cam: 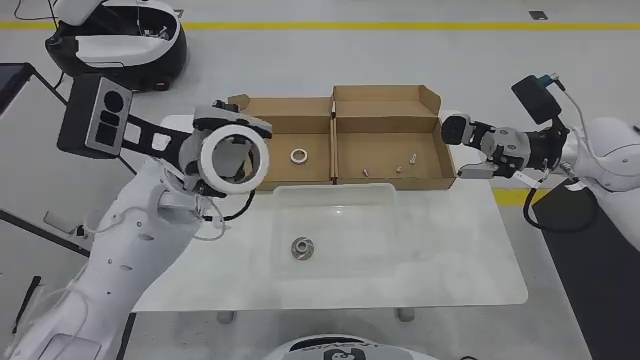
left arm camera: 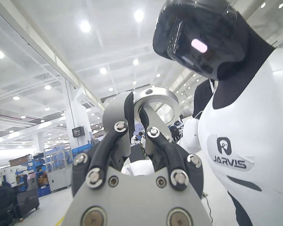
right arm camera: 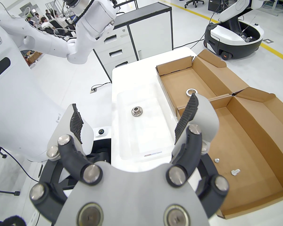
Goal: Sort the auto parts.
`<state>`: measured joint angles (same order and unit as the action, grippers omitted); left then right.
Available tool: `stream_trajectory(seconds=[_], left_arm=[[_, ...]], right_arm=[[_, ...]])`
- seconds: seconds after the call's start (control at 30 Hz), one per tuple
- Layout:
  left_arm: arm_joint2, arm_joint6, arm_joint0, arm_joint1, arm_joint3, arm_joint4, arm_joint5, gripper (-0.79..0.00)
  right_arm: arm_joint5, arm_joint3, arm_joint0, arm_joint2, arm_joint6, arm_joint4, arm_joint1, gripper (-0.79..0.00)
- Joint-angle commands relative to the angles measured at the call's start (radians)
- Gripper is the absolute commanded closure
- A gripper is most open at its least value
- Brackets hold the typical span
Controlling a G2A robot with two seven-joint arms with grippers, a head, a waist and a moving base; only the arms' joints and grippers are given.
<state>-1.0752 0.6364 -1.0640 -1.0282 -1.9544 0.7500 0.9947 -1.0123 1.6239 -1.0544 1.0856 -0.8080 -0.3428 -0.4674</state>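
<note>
Left gripper (left arm camera: 136,112) pinches ring (left arm camera: 166,94) by wall, one finger through bore; likely rigid, heavy, slick, may swivel. Right gripper (right arm camera: 134,104) spread open, empty, near far-right corner of desk (cam: 450,260).

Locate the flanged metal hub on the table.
In the top view, the flanged hub lies in the clear tray, toward its left end, nearer the robot than the cardboard box holding a ring.

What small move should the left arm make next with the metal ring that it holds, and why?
Probably turn the wrist down and lower the left gripper toward the left cardboard box. It is shut on a metal ring, pointing upward, and a similar ring already lies in that box; the right box holds small bolts.
</note>
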Motion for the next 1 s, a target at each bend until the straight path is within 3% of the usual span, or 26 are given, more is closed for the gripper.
stream_trajectory(seconds=[0.0,0.13,0.6,0.97], left_arm=[[-0.009,-0.046,-0.003,0.000,0.005,0.043,0.012,0.000],[-0.022,-0.067,-0.019,-0.003,0.000,0.055,0.018,0.000],[-0.015,0.014,-0.057,-0.041,-0.041,-0.065,-0.035,0.000],[-0.017,0.012,-0.057,-0.042,-0.040,-0.062,-0.039,0.000]], right_arm=[[0.000,0.000,0.000,0.000,0.000,0.000,0.000,-0.785],[0.000,0.000,0.000,0.000,0.000,0.000,0.000,-0.785],[0.000,0.000,0.000,0.000,0.000,0.000,0.000,-0.785],[0.000,0.000,0.000,0.000,0.000,0.000,0.000,-0.785]])
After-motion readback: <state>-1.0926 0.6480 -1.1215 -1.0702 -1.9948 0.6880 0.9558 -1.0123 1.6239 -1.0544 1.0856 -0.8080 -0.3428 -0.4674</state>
